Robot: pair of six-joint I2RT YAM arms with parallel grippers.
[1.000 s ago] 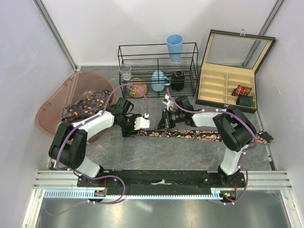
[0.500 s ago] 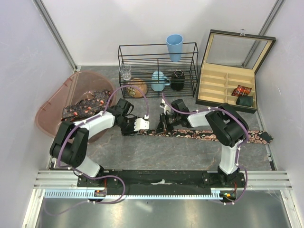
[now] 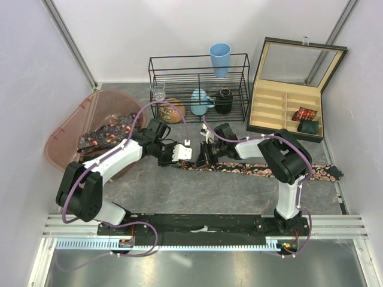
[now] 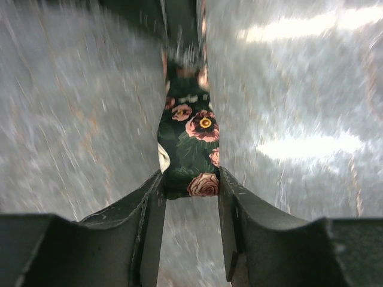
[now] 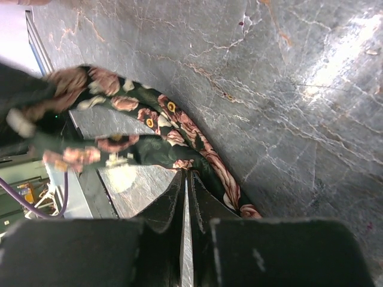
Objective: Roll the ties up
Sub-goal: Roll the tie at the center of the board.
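One long dark tie point(image 3: 269, 170) with pink roses lies across the table from the middle to the right edge. My left gripper point(image 3: 184, 153) is closing on its left end, which fills the gap between the fingers in the left wrist view point(image 4: 191, 143). My right gripper point(image 3: 200, 156) is just right of the left one, jaws shut. Its tips point(image 5: 186, 173) touch the tie point(image 5: 197, 140) where it curves up off the table. More ties point(image 3: 108, 133) lie piled in the pink-brown tub point(image 3: 66, 140). A rolled tie point(image 3: 305, 113) sits in the box.
A black wire rack point(image 3: 197, 72) stands at the back with a blue cup point(image 3: 219, 58) on top and a glass point(image 3: 158, 91) inside. An open wooden compartment box point(image 3: 281, 104) stands at the back right. White walls close in both sides.
The two grippers have come closer together. The right gripper moved down a little, and the left gripper shifted slightly right with the tie's end, which now curves up.
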